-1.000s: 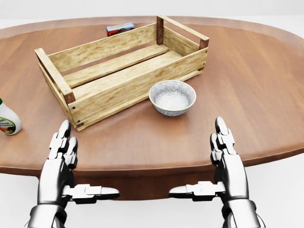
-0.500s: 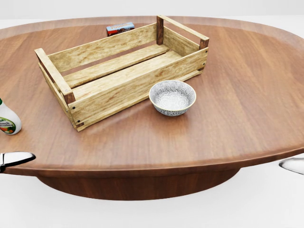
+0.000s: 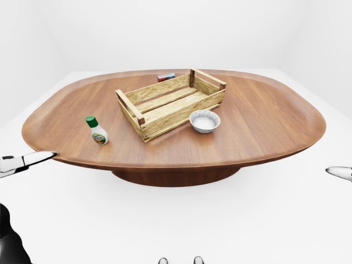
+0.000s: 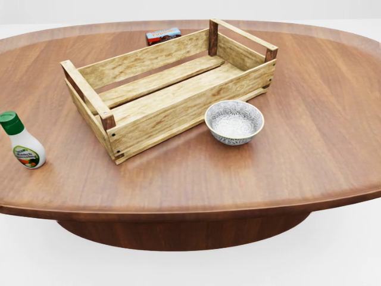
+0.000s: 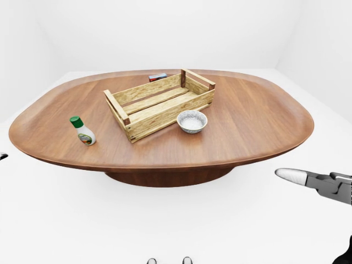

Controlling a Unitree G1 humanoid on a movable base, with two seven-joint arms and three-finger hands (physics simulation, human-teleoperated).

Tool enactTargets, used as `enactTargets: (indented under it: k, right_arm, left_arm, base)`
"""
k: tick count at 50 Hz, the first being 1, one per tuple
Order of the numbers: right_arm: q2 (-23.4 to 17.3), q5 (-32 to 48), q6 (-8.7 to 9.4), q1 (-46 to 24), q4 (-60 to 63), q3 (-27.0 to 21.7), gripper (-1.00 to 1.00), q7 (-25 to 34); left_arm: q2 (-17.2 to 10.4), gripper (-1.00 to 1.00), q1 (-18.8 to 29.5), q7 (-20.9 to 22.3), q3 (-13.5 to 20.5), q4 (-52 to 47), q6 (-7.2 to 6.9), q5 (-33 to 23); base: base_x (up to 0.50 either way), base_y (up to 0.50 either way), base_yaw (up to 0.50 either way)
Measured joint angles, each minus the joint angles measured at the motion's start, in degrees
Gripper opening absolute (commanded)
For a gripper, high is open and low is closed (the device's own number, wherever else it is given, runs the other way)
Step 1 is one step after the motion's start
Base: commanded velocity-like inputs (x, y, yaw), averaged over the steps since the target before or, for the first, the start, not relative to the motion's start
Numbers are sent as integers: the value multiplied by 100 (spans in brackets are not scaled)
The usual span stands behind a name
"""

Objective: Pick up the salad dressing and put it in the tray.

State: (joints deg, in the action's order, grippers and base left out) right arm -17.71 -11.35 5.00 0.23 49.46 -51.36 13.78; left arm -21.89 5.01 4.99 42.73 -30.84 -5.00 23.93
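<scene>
I had the oval wooden table (image 4: 297, 89) filling most of the head view. The salad dressing bottle (image 4: 21, 143), white with a green cap, stood upright near the left edge of that view, well apart from the wooden tray (image 4: 168, 89), which sat toward the middle of the table with nothing inside it. A patterned bowl (image 4: 234, 122) rested just beside the tray's lower right long side, close to it though I could not say whether they touched. Past the tray's upper side lay a small red and blue box (image 4: 163, 36), too small for me to read.

Neither hand reached the table. In the left-eye view a fingertip of my left hand (image 3: 25, 161) poked in from the left edge, level with the table's rim and off to the left of the bottle, and a dark part of the hand showed in the lower left corner. In the right-eye view my right hand (image 5: 316, 183) showed as a single extended finger at the right edge, below the table. With so little of either hand visible, I could not tell how the other fingers were set; nothing was held.
</scene>
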Motion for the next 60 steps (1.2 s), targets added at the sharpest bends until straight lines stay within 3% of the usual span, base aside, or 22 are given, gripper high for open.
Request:
enactTargets:
  k: [20,42,60]
  right_arm:
    - [42,823,0,-89,113,95,100,397]
    - [-41,117,0,-105,290,-306,100,505]
    - [-52,38,0,-21,317,-268,100,528]
  left_arm:
    - [-207,100,-28,38,316,39,0,99]
    - [-252,100,-43,79,399,83,0,63]
    - [-226,100,-59,120,376,119,0,18]
  base:
    - [6,50,0]
    - [46,23,0]
    - [50,6,0]
